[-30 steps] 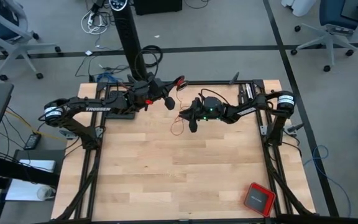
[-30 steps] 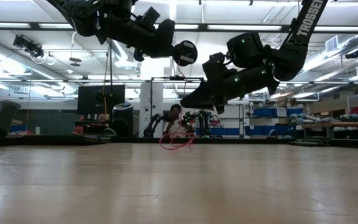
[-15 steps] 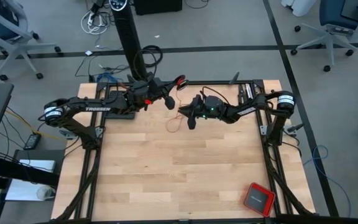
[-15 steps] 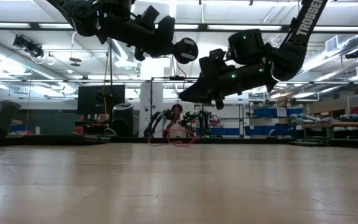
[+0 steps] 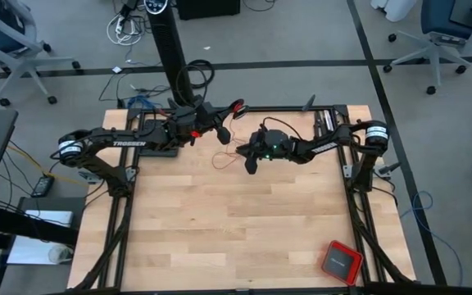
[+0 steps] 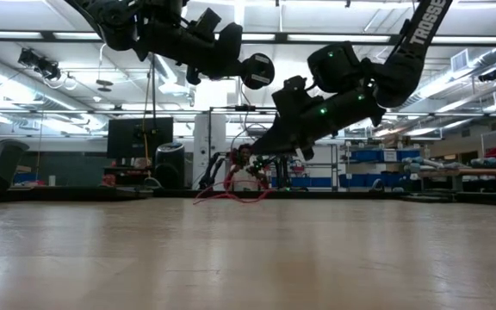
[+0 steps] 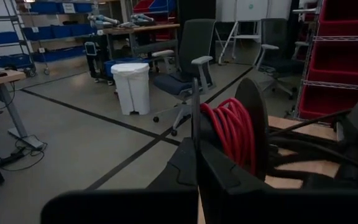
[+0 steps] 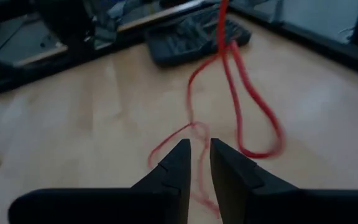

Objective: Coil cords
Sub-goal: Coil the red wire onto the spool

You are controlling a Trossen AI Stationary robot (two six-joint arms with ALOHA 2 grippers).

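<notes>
Here the left gripper [image 5: 220,131], clamped on a spool [image 7: 241,134] of wound red cord [image 5: 229,153], holds it raised over the table's [image 5: 220,229] far edge so cord feeds; right of the spool, the right gripper [image 8: 199,163], jaws narrowly apart, pinches no visible strand above loose loops.

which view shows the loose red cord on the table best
The right wrist view: the red cord fills it, its loops lying on the wood ahead of the right gripper. The high view shows only a thin faint line, the low view a small distant tangle, and the left wrist view the wound spool.
</notes>
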